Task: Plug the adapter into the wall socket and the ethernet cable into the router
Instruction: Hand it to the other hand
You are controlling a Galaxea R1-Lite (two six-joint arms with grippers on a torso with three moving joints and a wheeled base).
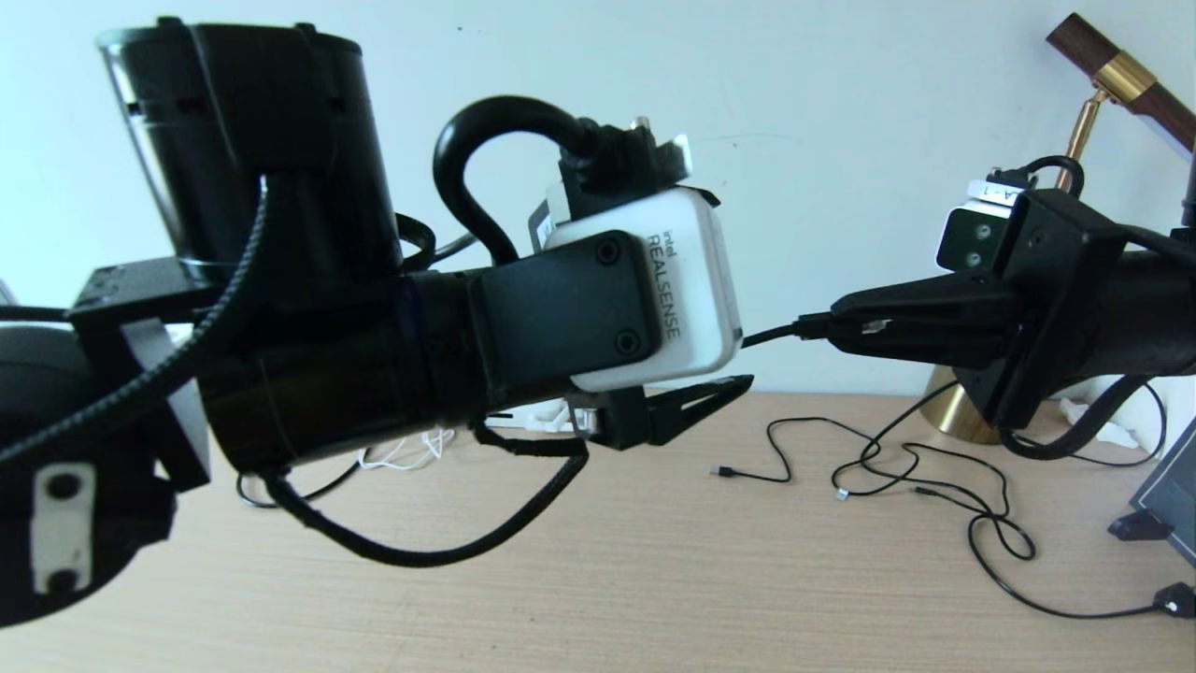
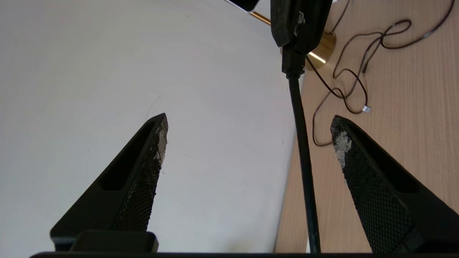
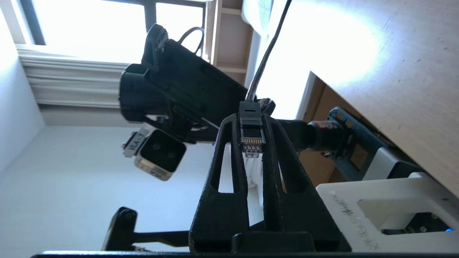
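My right gripper (image 1: 836,324) hovers above the table near the wall, shut on the ethernet cable's plug (image 3: 252,135), whose gold contacts point back toward the wrist. The thick black ethernet cable (image 1: 771,335) runs from it leftward. It passes between the fingers of my left gripper (image 2: 249,122), which is open, with the cable (image 2: 304,154) nearer one finger and touching neither. In the head view my left gripper (image 1: 743,374) is half hidden behind its wrist camera. The router, adapter and wall socket are out of view.
A wooden table (image 1: 607,579) meets a pale wall. A brass lamp base (image 1: 948,416) stands at the back right. Thin black cables (image 1: 934,477) sprawl across the right side. A dark object (image 1: 1168,495) sits at the right edge. White cords (image 1: 411,455) lie under my left arm.
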